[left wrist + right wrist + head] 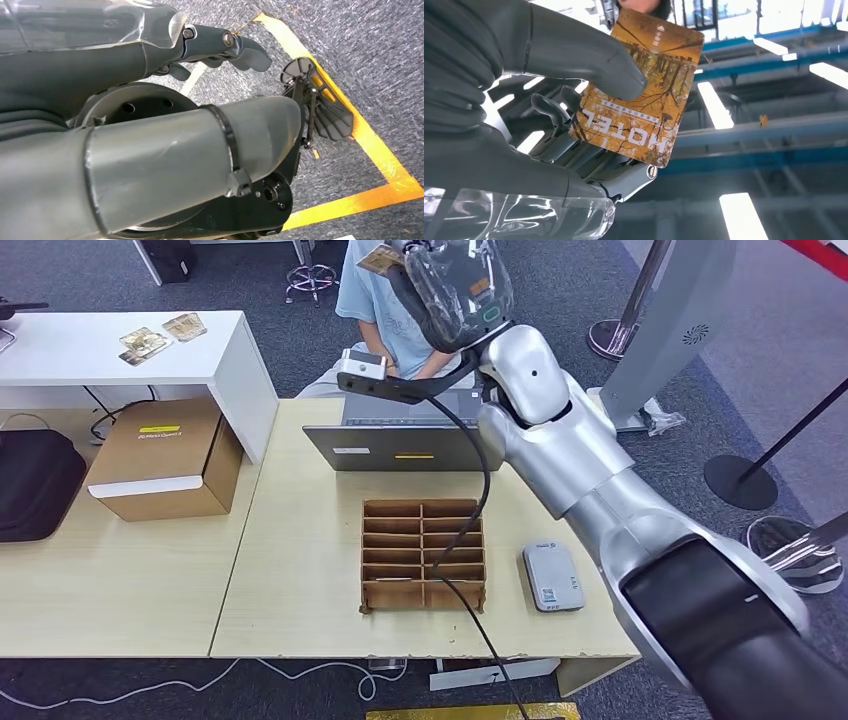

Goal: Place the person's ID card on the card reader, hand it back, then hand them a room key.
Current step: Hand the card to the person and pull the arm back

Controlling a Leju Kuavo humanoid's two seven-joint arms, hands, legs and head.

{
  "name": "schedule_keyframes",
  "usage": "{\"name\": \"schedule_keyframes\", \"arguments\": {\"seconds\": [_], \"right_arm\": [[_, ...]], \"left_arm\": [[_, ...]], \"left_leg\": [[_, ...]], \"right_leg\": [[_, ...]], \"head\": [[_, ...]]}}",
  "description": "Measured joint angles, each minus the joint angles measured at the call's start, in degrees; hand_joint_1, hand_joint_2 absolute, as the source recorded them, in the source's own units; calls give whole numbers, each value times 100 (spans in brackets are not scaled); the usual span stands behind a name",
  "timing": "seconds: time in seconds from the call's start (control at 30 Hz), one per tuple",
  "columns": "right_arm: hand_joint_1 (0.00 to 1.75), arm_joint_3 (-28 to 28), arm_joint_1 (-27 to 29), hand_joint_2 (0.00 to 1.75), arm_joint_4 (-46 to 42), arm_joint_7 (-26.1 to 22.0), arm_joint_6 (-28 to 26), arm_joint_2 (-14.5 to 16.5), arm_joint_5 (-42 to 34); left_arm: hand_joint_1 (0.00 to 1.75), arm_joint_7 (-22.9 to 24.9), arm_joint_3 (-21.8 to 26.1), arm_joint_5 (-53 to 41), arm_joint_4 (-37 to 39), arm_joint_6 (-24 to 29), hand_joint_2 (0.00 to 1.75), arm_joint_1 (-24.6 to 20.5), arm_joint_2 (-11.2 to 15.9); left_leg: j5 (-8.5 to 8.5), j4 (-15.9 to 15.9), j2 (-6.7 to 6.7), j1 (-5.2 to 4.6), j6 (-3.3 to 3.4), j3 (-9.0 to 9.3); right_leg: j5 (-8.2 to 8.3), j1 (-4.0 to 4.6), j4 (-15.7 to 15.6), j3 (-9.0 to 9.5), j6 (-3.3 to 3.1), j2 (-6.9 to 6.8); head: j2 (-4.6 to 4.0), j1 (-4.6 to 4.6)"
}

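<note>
I see the right robot hand (455, 285) raised at the far side of the tabletop (300, 600), its thumb (589, 60) and fingers clamped on the hotel room key (639, 90), an orange card held up toward the seated person (385, 310). The card reader (552, 578) lies flat near the right end of the tabletop, just right of the brown divided card box (423, 555). A laptop (400, 440) stands beyond the box. My left robot hand (220, 45) hangs over the floor, fingers open and holding nothing.
</note>
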Motion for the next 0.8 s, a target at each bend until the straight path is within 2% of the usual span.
{"name": "schedule_keyframes", "arguments": {"seconds": [0.17, 0.33, 0.57, 0.8], "right_arm": [[175, 256, -436, 175, 757, 452, 939, 419, 791], [175, 339, -643, 175, 1334, 818, 1938, 642, 919], [175, 14, -818, 175, 1903, 1364, 2727, 600, 635], [175, -261, -889, 175, 2131, 1456, 3051, 463, 573]], "left_arm": [[0, 97, -77, -87, 0, 21, 0, -18, 7], [0, 98, -140, -149, 0, 160, 0, -38, 2], [0, 116, -224, -213, 0, 474, 0, -97, -23], [0, 298, -358, -269, 0, 410, 0, -204, -22]], "left_leg": [[0, 1, 3, -2, 0, 0], [0, 2, -6, -1, 0, -1], [0, 6, -3, -3, 0, -1], [0, 7, 0, -2, 0, 0]], "right_leg": [[1, -1, -2, -2, -1, 4], [1, -1, -4, -1, -1, -5], [3, -2, -6, -3, 1, -1], [6, -2, -6, -4, 4, 3]], "head": [[0, 1], [0, 1], [0, 1], [0, 0]]}}
